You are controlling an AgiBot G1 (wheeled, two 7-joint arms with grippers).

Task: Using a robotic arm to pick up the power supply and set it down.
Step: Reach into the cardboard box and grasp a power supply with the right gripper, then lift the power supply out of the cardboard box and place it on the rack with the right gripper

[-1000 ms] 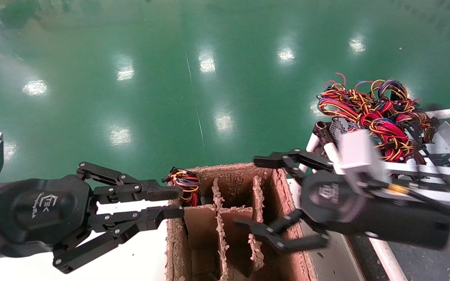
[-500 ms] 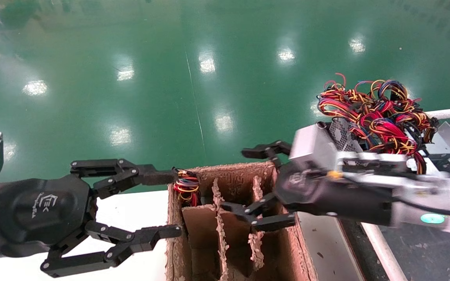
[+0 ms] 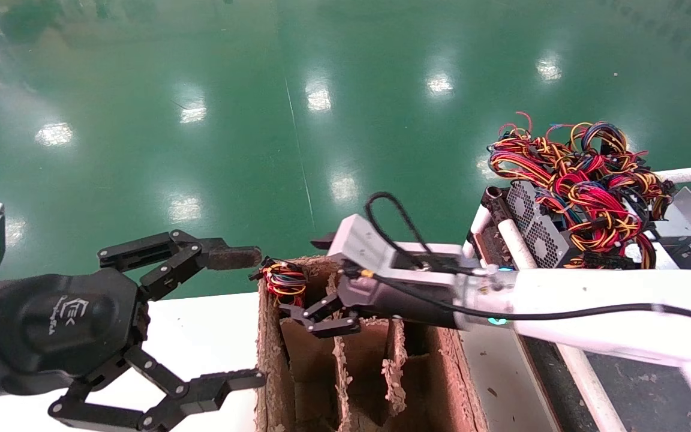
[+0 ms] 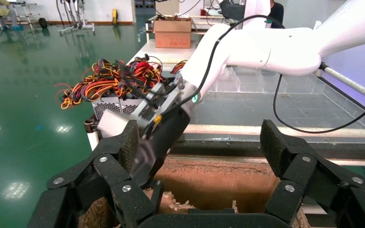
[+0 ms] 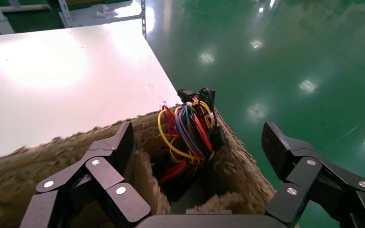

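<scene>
The power supply sits in the far-left compartment of a cardboard box. Only its tight coil of red, yellow, blue and black wires (image 3: 286, 282) (image 5: 190, 128) shows above the rim; the grey body is hidden inside. My right robotic arm (image 3: 561, 294) (image 4: 247, 42) reaches across the box. Its right gripper (image 3: 321, 282) (image 5: 197, 147) is open and straddles that compartment, with the coil between the fingers but not touched. My left gripper (image 3: 237, 318) (image 4: 200, 145) stands wide open beside the box's left wall, holding nothing.
The brown cardboard box (image 3: 441, 360) has ragged dividers (image 3: 339, 366) and stands on a white table (image 3: 201, 336). At the right, like grey boxes (image 3: 534, 222) with a big loose wire tangle (image 3: 573, 168) rest on a rack. Green floor lies beyond.
My right arm has swung left across the box, from its right side to over the far-left compartment. My left gripper has opened from nearly shut to wide.
</scene>
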